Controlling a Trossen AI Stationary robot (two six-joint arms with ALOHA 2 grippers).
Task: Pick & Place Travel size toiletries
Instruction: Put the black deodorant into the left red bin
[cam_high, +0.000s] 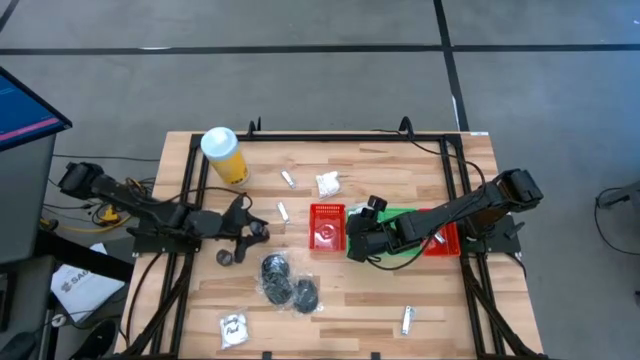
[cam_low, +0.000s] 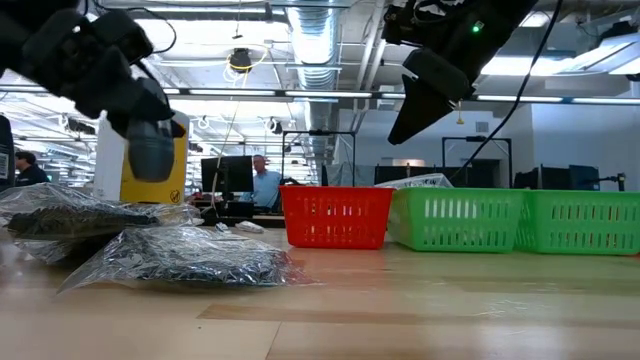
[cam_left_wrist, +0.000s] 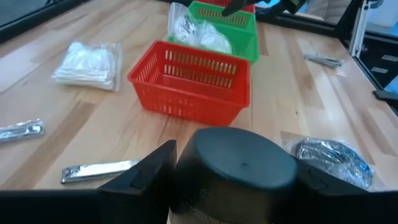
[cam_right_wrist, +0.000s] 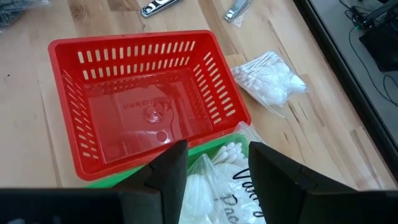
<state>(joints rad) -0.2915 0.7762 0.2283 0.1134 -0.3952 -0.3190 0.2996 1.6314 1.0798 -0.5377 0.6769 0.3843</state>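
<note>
At the near edge of the wooden table (cam_high: 330, 330), a white crinkly sachet (cam_high: 233, 328) lies at 7 o'clock and a small silver nail clipper at 5 o'clock. Just inward are clear bags of black round pieces (cam_high: 275, 268), two at least, overlapping.

At 9 o'clock the left pincer (cam_high: 245, 228) is clamped on a dark round pot (cam_left_wrist: 242, 165), held clear of the table. At centre, the right pincer (cam_right_wrist: 217, 149) hangs with its fingers apart and empty. It is above the seam between a red slotted plastic basket (cam_right_wrist: 134, 38) and a green slotted basket (cam_low: 460, 220). A clear bag of white cotton swabs (cam_right_wrist: 211, 180) already rests in the green one.

Farther back, toward 12 o'clock, lie a second silver nail clipper, a third (cam_high: 288, 179) and a second loose white sachet (cam_high: 328, 184). A yellow cylinder with a white lid (cam_high: 225, 158) stands at 11 o'clock.

That makes three loose nail clippers, two loose sachets and one bagged item stowed. The low view shows one red and two green baskets; a red patch under the right arm is a second red basket.

Two risks seem likely. The pot's smooth curved side could let it slip from the left pincer. The right pincer, so close over the basket walls, could snag a rim and drag the light baskets askew.
</note>
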